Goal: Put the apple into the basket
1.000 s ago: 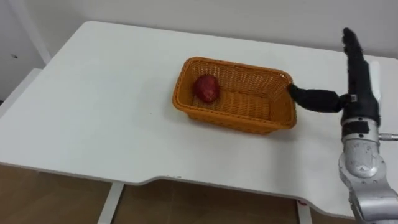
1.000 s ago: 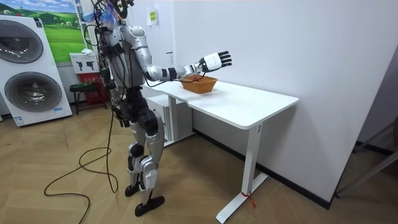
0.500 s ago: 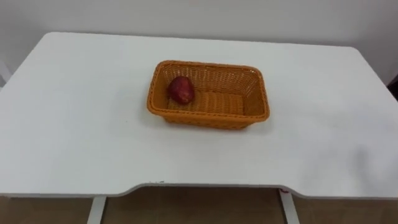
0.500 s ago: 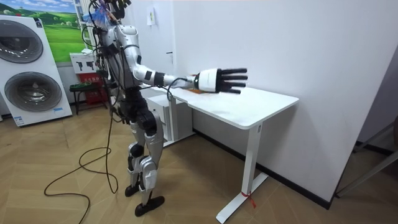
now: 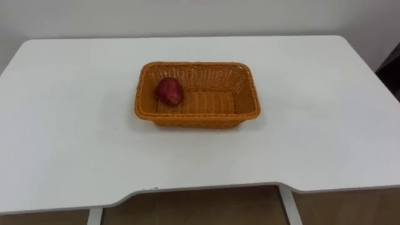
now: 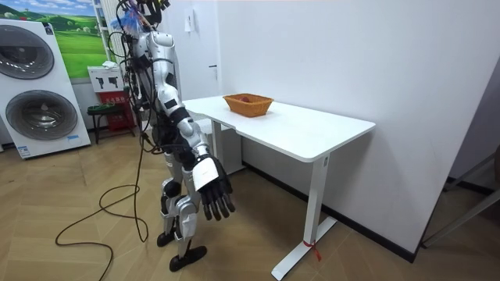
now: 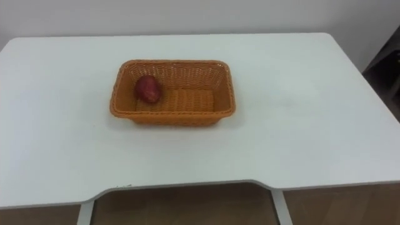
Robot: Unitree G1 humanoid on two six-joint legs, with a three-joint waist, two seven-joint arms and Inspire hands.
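Apple (image 5: 169, 91) rests in the basket (image 5: 197, 119), mid-frame on the counter (image 5: 325, 125). Right hand (image 6: 211, 187) hangs with fingers loose and empty; a careless upswing could clip the basket.

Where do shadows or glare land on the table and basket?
Left eye view: white table evenly lit, no glare; the wicker basket throws a faint shadow along its near side; the red apple inside is well lit. Room view: the wall under the table looks slightly shaded.
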